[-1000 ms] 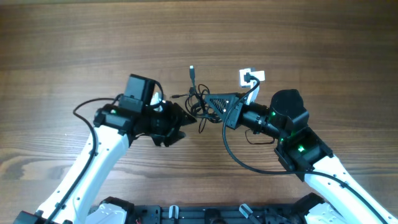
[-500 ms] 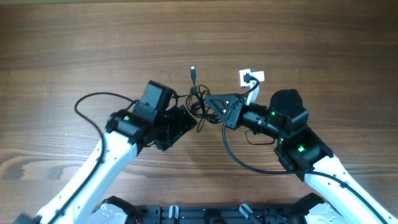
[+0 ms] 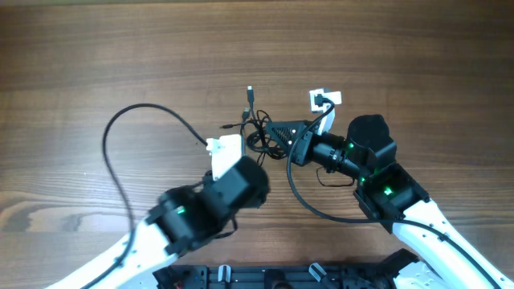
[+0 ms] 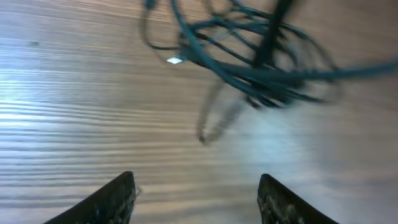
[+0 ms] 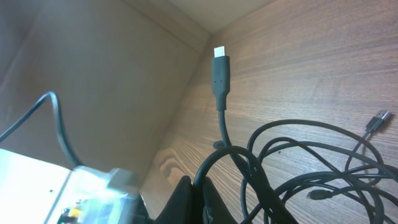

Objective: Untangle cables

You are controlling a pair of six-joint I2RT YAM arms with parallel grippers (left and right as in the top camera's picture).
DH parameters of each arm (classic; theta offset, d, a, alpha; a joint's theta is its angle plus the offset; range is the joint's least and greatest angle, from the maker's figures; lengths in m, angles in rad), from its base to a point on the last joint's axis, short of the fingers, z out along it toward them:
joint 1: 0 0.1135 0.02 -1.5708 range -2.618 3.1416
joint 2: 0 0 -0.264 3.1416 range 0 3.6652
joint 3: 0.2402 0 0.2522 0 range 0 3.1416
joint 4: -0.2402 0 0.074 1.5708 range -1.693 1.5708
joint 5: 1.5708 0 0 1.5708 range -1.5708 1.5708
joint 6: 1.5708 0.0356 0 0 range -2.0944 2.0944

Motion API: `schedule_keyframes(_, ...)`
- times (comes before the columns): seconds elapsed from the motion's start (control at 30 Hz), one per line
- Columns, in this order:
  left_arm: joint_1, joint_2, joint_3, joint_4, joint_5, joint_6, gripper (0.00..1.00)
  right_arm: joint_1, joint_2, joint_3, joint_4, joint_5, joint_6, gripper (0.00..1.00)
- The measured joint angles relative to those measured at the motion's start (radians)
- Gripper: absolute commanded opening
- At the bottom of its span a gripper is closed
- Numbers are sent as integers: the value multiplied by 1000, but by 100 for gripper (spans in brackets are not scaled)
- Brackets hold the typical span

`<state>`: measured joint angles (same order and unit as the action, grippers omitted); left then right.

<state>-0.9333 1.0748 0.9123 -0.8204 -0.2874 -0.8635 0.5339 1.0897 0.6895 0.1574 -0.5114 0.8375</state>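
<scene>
Jaws: left gripper [image 4: 196,185] released, empty; right gripper [image 5: 194,198] clenched on thin black tangled cables [image 3: 255,132], bundle at its 9 o'clock overhead. Risk: a straight pull likely tightens the knot

Bare table [image 3: 120,48] far and left of the cables [image 3: 257,135], free to pass; two plugs stick out on the far side. The right side of the tangle is blocked by the right gripper [image 3: 279,131], clamped on the loops, with its white camera mount just beyond. The near-left is taken by the left arm [image 3: 217,197] and its thick wire [image 3: 106,144] arching over the wood; in the wrist view the left gripper [image 4: 196,199] has spread fingers, bare wood between it and the tangle.
</scene>
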Motion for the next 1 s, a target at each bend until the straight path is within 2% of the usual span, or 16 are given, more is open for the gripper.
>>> schedule_keyframes(0.07,-8,92,-3,29,-87,-72,64,0,0,0,0,0,3,4)
schedule_keyframes(0.17,-8,190,-5,106,-137,-113,62,0,1,0,0,0,3,5)
schedule_keyframes(0.23,-8,239,-7,141,-158,-127,56,-2,1,0,0,5,6,5)
schedule_keyframes(0.27,-8,269,-9,169,-177,-134,32,-6,1,0,1,13,10,5)
schedule_keyframes(0.3,-8,290,-10,190,-190,-137,16,-9,1,0,1,19,11,5)
schedule_keyframes(0.33,-8,306,-11,203,-200,-146,4,-13,1,0,1,26,14,4)
schedule_keyframes(0.57,39,311,-16,205,-300,-153,4,-13,1,0,-31,38,14,4)
schedule_keyframes(0.73,167,142,-18,111,-314,-163,4,-43,1,1,-203,41,9,5)
schedule_keyframes(0.8,220,46,-18,70,-306,-173,17,-80,1,1,-251,41,6,4)
schedule_keyframes(0.83,239,11,-18,64,-299,-174,29,-90,2,1,-259,41,6,5)
schedule_keyframes(0.9,278,-69,-18,65,-224,-150,33,-103,3,1,-262,40,3,5)
schedule_keyframes(1.0,281,-83,-18,69,-77,-68,36,-114,3,1,-294,27,66,5)
